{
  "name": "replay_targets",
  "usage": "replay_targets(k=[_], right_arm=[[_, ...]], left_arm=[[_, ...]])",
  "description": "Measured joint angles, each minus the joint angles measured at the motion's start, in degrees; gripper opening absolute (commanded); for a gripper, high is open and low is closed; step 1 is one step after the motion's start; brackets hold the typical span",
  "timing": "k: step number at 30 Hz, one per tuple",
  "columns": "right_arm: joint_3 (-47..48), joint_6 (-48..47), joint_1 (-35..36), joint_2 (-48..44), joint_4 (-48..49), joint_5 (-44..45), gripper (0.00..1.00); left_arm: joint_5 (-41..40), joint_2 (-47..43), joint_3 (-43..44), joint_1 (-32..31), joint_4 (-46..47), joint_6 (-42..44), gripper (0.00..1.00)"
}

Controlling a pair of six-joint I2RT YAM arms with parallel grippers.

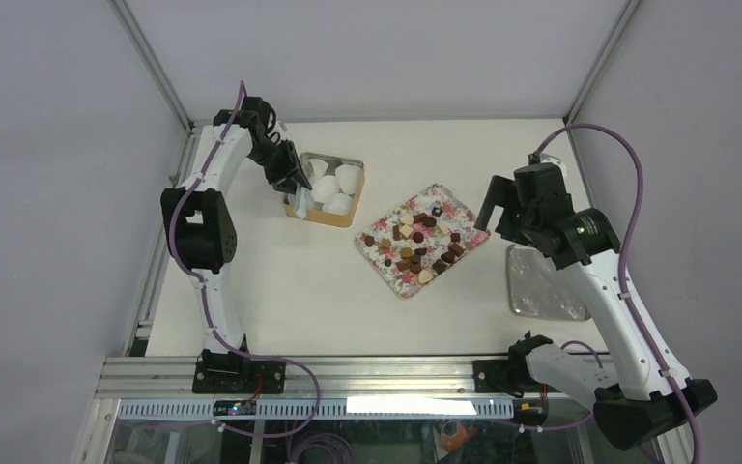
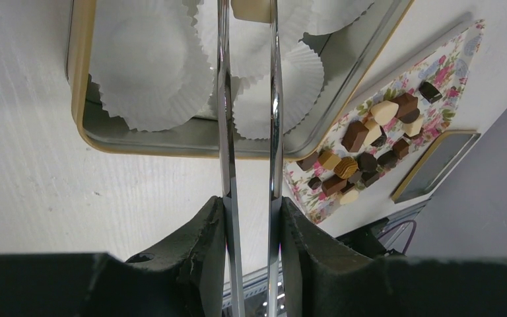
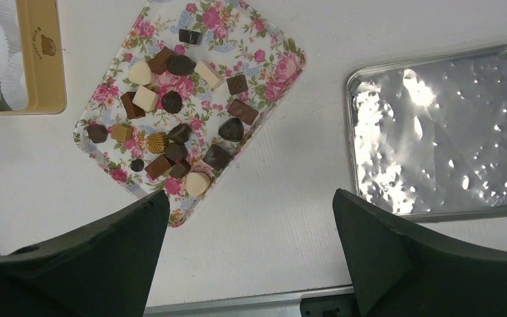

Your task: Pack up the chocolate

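Chocolate [image 3: 171, 100]: assorted dark, reddish-brown, tan and cream pieces, scattered loose on the flowered tray [image 3: 264, 63] at mid-worktop [image 1: 251, 290]. One cream piece [image 2: 251, 8] pinched between the long metal fingers [image 2: 223, 132] of the left end effector [image 1: 295, 182], narrowly set and closed on it, above the white pleated paper cups [image 2: 148, 66] inside the gold-rimmed tin [image 2: 79, 79], just left of the tray. Contact between piece and cups not discernible. Right end effector [image 3: 251, 198] spread wide, holding nothing, above the worktop near the tray's right edge. Silver lid [image 3: 436, 132] lying flat, right of the tray.
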Motion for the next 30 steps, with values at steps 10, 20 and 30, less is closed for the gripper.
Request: replay_targets(k=[10,20,30], right_arm=[[0.0,0.2,0.0,0.7,0.0,-0.3,0.99],[0.0,0.3,0.0,0.9,0.1,-0.5,0.99],[0.0,0.4,0.0,1.9,0.1,-1.0,0.99]], left_arm=[[-0.7,5.5,5.9,0.0,0.3,-0.1,0.0],[-2.6,8.7,8.1,0.0,0.6,-0.6,0.32],[-3.0,8.7,8.3,0.0,0.7,-0.8,0.37]])
